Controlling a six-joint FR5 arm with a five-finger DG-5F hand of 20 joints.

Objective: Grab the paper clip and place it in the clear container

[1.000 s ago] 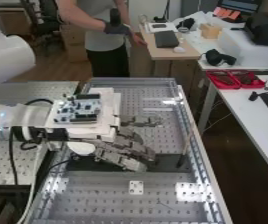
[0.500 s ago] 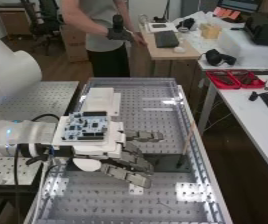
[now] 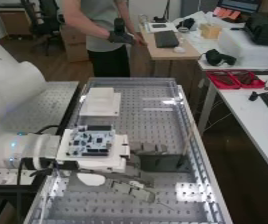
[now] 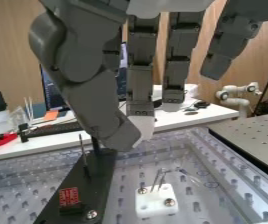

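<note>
Perforated bench surface [image 3: 118, 212] supports a white block [image 4: 152, 205] (two screws [image 4: 169, 202] fitted); near it, the hand [image 3: 128, 189] is open, its fingers [image 4: 178, 67] extended and apart.

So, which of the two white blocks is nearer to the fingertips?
The small one, with two screws on its top; the big one lies farther away from them.

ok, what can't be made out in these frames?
Slim upright metal piece at the small white block with two screws: wrist view, too small to tell if it's the paper clip.
Same block: high view, partly covered by the dark grey robot hand.
Flat black plate: wrist view, one end cut off by the bottom edge.
</note>
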